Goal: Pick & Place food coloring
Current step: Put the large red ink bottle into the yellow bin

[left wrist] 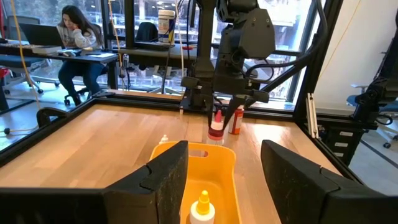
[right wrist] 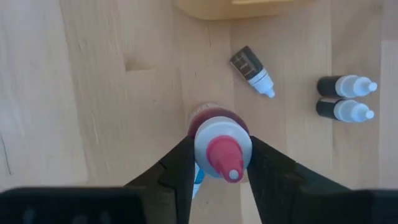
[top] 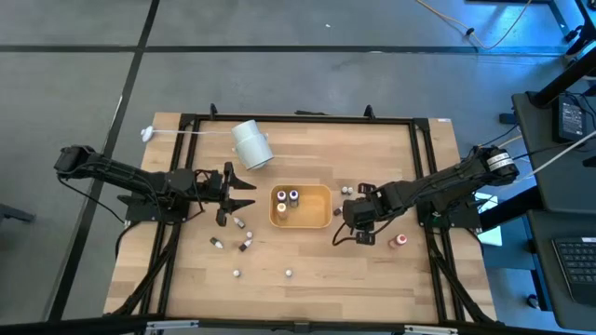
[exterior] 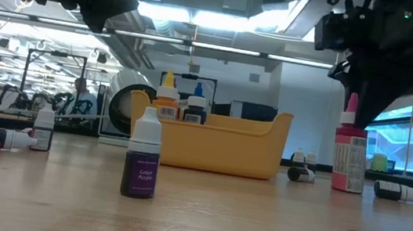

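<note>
Both arms reach inward over the table. Right gripper (right wrist: pixel 219 163) points straight down, its fingers pinching a red bottle (right wrist: pixel 217 140) at the shoulder, just off the tray's (top: pixel 321 221) right end (the bottle's base seems to sit on the wood). Beyond the fingertips lie a tipped bottle (right wrist: pixel 252 70) and a dark pair (right wrist: pixel 345 98). Left gripper (top: pixel 244 194) hovers beside the tray's other end, fingers spread, holding nothing; three bottles (top: pixel 287 198) stand inside.
</note>
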Action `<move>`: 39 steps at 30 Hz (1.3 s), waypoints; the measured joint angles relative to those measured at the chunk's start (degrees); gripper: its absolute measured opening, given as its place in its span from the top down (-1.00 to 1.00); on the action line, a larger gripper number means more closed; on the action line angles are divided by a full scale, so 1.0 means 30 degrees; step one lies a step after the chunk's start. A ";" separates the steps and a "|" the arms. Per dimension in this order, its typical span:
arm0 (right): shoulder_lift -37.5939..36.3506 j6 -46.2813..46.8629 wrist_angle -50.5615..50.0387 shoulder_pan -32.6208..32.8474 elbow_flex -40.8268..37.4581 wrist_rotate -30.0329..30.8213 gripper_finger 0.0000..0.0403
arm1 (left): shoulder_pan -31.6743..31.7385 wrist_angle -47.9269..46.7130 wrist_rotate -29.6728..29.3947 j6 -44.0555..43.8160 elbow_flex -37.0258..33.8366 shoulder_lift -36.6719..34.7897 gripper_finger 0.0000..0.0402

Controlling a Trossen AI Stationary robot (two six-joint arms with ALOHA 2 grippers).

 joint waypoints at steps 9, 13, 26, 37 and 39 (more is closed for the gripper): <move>-0.0212 -0.0334 -0.1370 0.0000 0.1352 0.0440 0.36 | 0.0000 0.0007 -0.0007 0.0000 0.0000 -0.0007 0.02; -0.0294 -0.0425 -0.2215 -0.0007 0.3303 0.1548 0.37 | 0.0000 0.0007 0.0000 0.0000 0.0000 -0.0007 0.01; 0.0763 -0.3229 0.0479 -0.1176 0.5610 0.2024 0.37 | -0.0003 0.0000 0.0014 0.0000 0.0000 -0.0003 0.02; 0.0733 -0.4204 0.2149 -0.1603 0.5617 0.1967 0.37 | -0.0007 -0.0004 0.0027 0.0000 0.0000 -0.0007 0.02; 0.0733 -0.4433 0.2728 -0.1603 0.5617 0.1711 0.37 | -0.0007 -0.0001 0.0033 -0.0001 0.0000 -0.0007 0.02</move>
